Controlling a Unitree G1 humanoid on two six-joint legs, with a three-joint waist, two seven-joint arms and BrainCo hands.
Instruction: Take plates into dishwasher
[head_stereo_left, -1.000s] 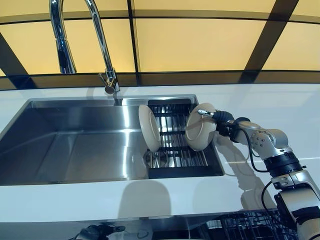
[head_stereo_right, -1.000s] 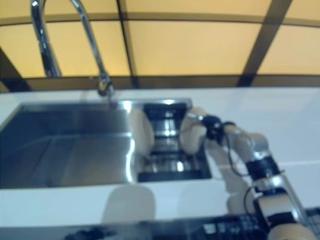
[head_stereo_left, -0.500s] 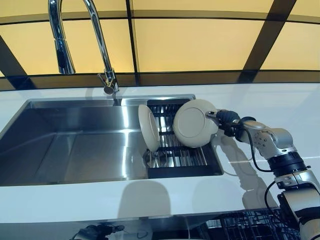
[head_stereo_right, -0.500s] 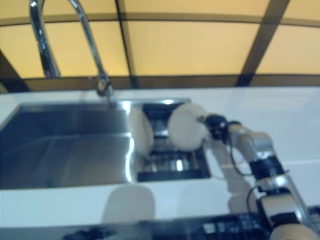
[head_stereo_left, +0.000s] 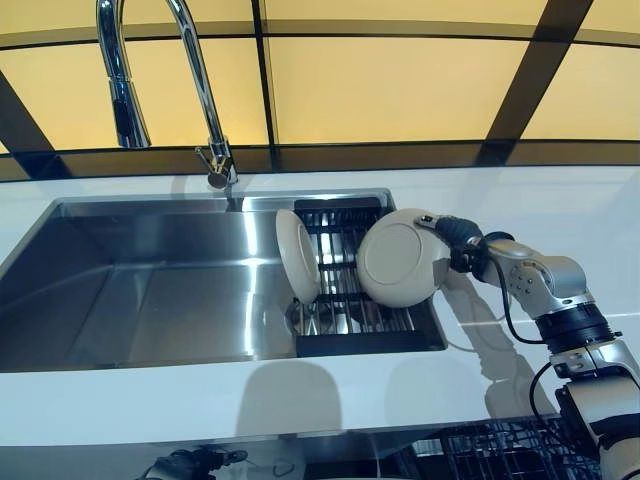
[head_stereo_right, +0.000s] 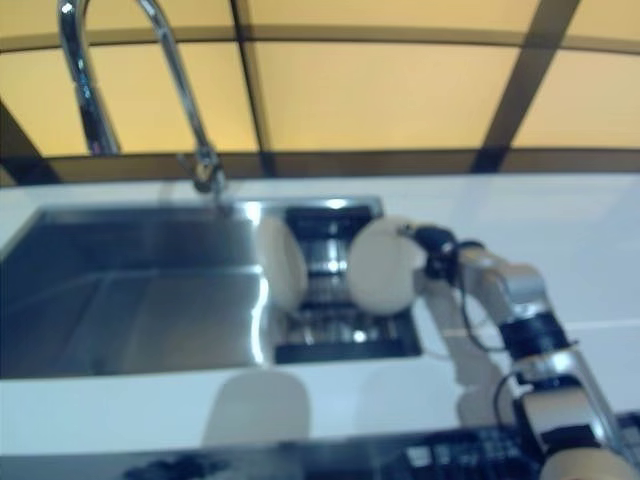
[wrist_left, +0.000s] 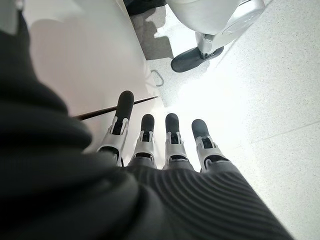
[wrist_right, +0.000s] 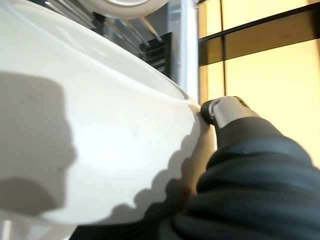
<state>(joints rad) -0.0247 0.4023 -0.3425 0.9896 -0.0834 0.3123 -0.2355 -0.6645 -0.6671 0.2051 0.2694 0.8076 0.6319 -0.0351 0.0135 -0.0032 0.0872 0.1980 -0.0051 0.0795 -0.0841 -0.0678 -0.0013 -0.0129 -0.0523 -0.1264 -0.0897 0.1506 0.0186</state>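
A cream plate (head_stereo_left: 402, 256) leans in the rack at the right end of the steel sink (head_stereo_left: 140, 290), its underside turned toward me. My right hand (head_stereo_left: 458, 238) pinches its far rim; the same plate (wrist_right: 95, 140) fills the right wrist view with the thumb (wrist_right: 222, 108) on its edge. A second cream plate (head_stereo_left: 298, 255) stands upright in the black drying rack (head_stereo_left: 350, 300) inside the sink. My left hand (wrist_left: 160, 145) hangs low beside the white cabinet front, its fingers straight, holding nothing.
A tall chrome faucet (head_stereo_left: 205, 90) arches over the sink's back edge. White countertop (head_stereo_left: 560, 210) runs right of the sink and along its front. A dishwasher rack (head_stereo_left: 490, 450) shows at the bottom right, below the counter.
My right hand turned the plate in the rack, its underside toward me, then shifted it slightly right and down. The other plate stayed put.
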